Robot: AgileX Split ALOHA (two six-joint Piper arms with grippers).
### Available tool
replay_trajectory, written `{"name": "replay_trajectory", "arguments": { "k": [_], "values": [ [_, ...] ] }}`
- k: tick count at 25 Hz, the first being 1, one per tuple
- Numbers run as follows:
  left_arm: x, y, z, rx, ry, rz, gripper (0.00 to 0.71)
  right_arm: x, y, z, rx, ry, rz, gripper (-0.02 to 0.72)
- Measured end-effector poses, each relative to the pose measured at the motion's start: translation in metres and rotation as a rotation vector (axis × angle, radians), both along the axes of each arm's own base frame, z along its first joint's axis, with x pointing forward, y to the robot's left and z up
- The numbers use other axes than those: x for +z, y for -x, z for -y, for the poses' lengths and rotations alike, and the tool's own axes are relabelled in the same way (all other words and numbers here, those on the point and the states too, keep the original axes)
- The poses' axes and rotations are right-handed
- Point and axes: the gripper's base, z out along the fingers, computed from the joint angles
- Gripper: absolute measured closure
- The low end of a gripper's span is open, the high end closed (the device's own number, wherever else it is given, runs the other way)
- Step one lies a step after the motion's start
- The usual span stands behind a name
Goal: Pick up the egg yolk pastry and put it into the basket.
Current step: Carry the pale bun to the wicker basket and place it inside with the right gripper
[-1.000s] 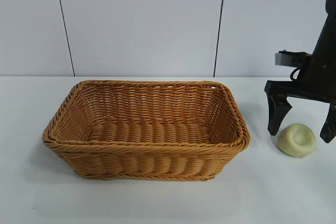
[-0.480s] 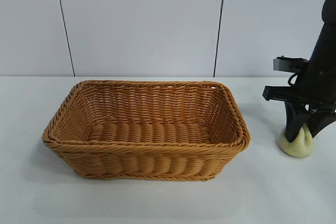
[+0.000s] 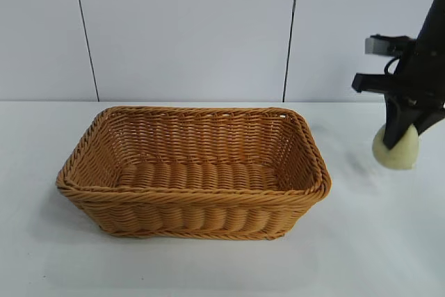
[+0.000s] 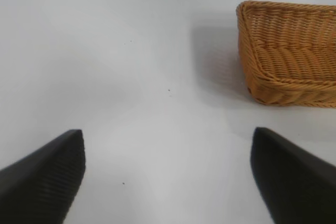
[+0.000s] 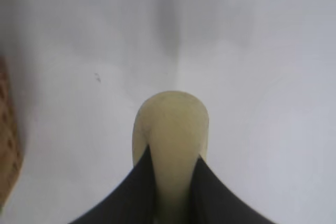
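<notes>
Right gripper [image 3: 402, 138]: at the right edge of the exterior view, pointing steeply down, clamped on the pastry; its two black fingers [image 5: 134, 192] pinch the soft bun from both sides.
Pastry [image 3: 396, 149]: pale yellow, squeezed narrow between the fingers, hanging clear of the table with its shadow on the surface beneath; it is off to the right of the basket, apart from it, about level with the rim.
Basket [image 3: 191, 172]: orange-brown wicker, rectangular, sitting on the table at the middle of the exterior view; nothing lies in it.
Left gripper [image 4: 167, 174]: jaws wide apart, holding nothing, poised over bare table, with a corner of the basket ahead of it and to one side.
Table [image 3: 361, 255]: white, matte.
Wall [image 3: 188, 29]: pale panels with dark seams behind the table.
</notes>
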Motion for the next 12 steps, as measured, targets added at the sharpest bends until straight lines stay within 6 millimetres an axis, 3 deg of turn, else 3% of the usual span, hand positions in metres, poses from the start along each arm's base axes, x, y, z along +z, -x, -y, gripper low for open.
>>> {"name": "replay_trajectory", "arguments": {
  "k": [6, 12],
  "values": [
    [0.000, 0.000, 0.000, 0.000, 0.000, 0.000, 0.047, 0.060, -0.005, -0.012, 0.048, -0.002, 0.097, 0.648],
    [0.000, 0.000, 0.000, 0.000, 0.000, 0.000, 0.047, 0.074, -0.001, -0.069, 0.177, -0.014, 0.132, 0.648]
  ]
}}
